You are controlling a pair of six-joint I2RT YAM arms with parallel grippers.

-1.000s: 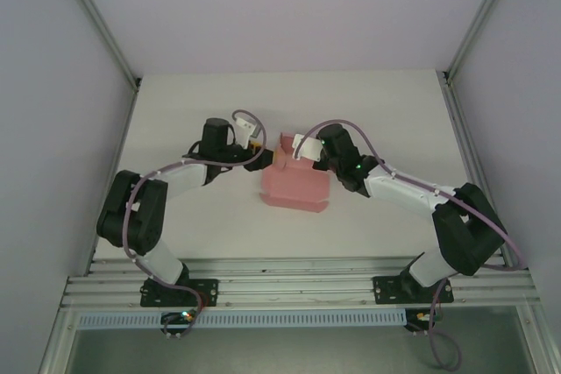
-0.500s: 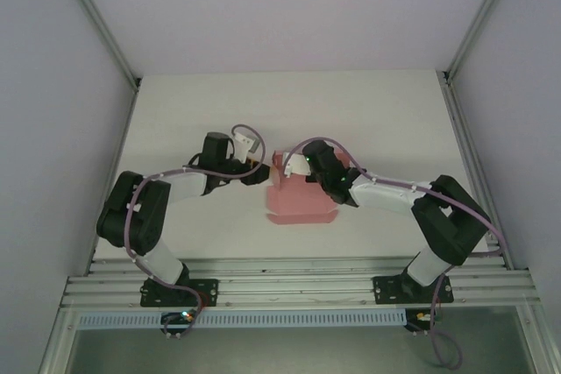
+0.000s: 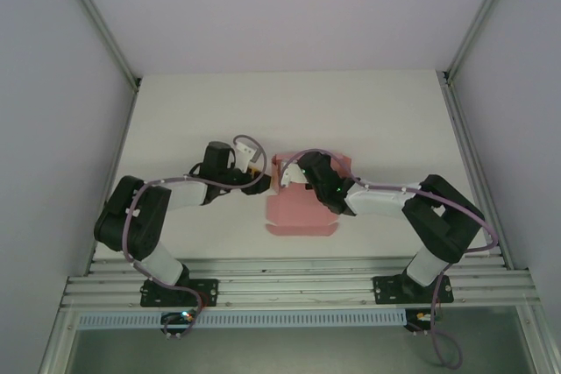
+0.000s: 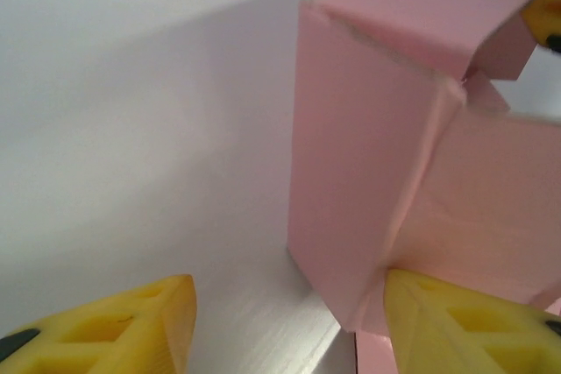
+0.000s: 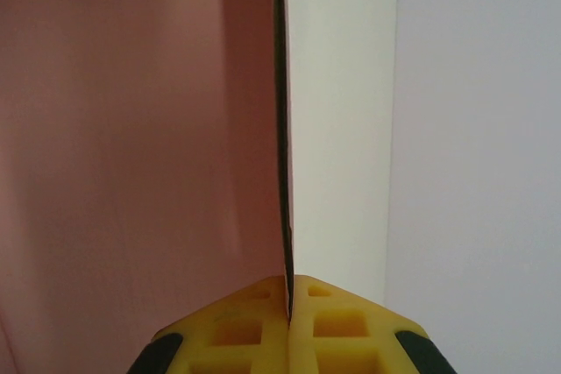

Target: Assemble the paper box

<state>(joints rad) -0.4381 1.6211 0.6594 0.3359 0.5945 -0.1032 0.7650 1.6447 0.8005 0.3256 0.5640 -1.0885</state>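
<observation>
Risk: right tool (image 5: 287,297) pinches thin pink card paper box (image 3: 302,212); hard pull may tear card. Also left tool (image 4: 285,286) spread beside box; bump may squash wall.

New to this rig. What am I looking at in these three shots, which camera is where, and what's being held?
Two six-joint robot arms are bolted at the near edge of a white table. The wide shot comes from a fixed camera above and behind them. The other two come from a camera on each wrist, so the yellow fingers there are that arm's own. On the table lies one pink paper box, partly folded, a wall standing up. The right end effector is shut on a thin edge of its card. The left end effector is open, one finger close beside the box, gripping nothing.
</observation>
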